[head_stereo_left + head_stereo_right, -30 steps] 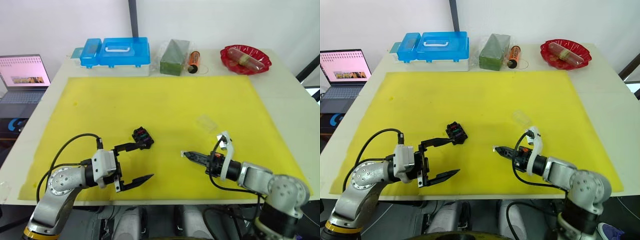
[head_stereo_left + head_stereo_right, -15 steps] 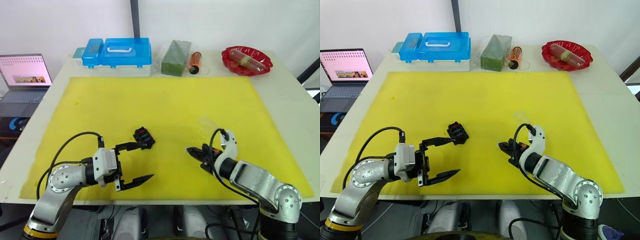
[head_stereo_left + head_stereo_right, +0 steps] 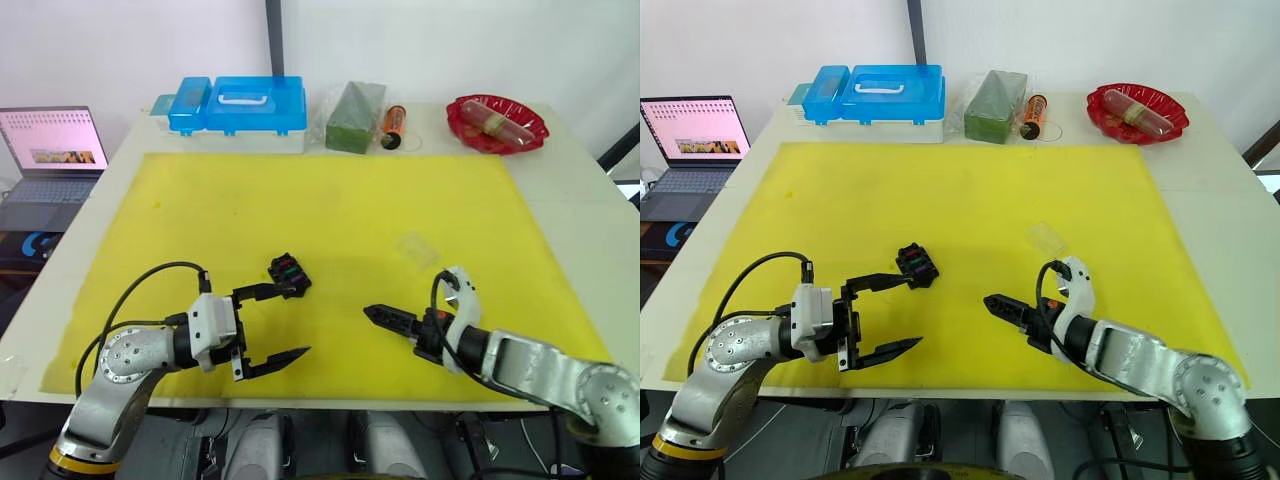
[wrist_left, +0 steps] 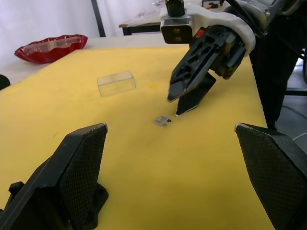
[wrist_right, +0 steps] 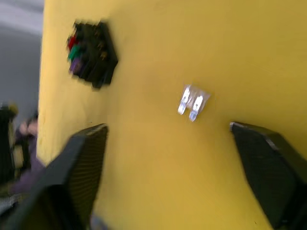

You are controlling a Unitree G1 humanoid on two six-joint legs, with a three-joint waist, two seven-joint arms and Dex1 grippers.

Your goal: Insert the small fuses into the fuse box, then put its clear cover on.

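Left gripper (image 3: 279, 323): fingers spread wide, nothing between them; upper fingertip (image 3: 286, 291) at the near edge of the fuse box (image 3: 287, 272), contact not determinable; lower finger over bare mat. Right gripper (image 4: 178, 104): jaws wide apart, empty, tips poised just above and beside one pale grey fuse (image 4: 163, 120) lying flat on the yellow mat (image 3: 330, 210), not touching it.

Fuse box: one, black, on the mat's near left-centre, well apart from the right gripper; coloured fuses seated in its slots (image 5: 74, 53), red, green and purple discernible, exact number not countable. Loose fuses: one, the pale grey one, two metal blades visible (image 5: 193, 102), between the two grippers. Clear cover (image 3: 414, 246): one, resting on the mat beyond the right gripper, apart from box and fuse.

Along the table's far edge, off the mat: one blue-lidded case (image 3: 238, 104), one green block (image 3: 354, 103), one orange cylinder (image 3: 393, 121), one red dish (image 3: 496, 121) with contents. One open laptop (image 3: 45, 150) beside the table on the left.
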